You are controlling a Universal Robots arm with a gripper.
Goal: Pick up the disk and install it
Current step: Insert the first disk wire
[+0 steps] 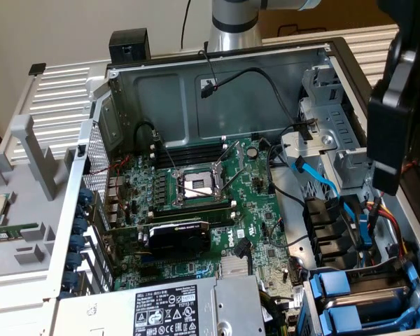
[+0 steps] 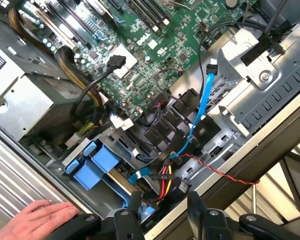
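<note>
Exterior view: one open computer case point(image 1: 322, 52) lies with its inside facing up. It contains one green motherboard point(image 1: 259, 231) with one bare processor socket point(image 1: 196, 185); one black graphics card point(image 1: 178, 238); and one silver power supply point(image 1: 217, 308) with a black-and-white label. In the case's corner at the exterior view's lower right, a drive bay holds two blue trays point(image 1: 332, 283), one above the other in the picture. The disk point(image 1: 376, 299) lies flat in the upper tray; its white label shows as a thin strip behind the blue handle. Its long axis seems to run from that handle towards the exterior view's right; the handle end faces the power supply. My gripper point(image 1: 388, 175) hangs as a dark shape above the metal cage point(image 1: 336, 140) on the exterior view's right, well apart from the disk.

Wrist view: my two fingers point(image 2: 133, 207) stand wide apart and hold nothing. Beneath the gap lies one bundle of red, yellow and black wires point(image 2: 165, 182); one light-blue cable point(image 2: 200, 110) curves down towards it from the cage. The two blue tray handles sit side by side near my fingers; I cannot tell here which tray carries the disk. One person's hand point(image 2: 35, 217) rests flat on the case's outer edge, just beside the trays.
</note>
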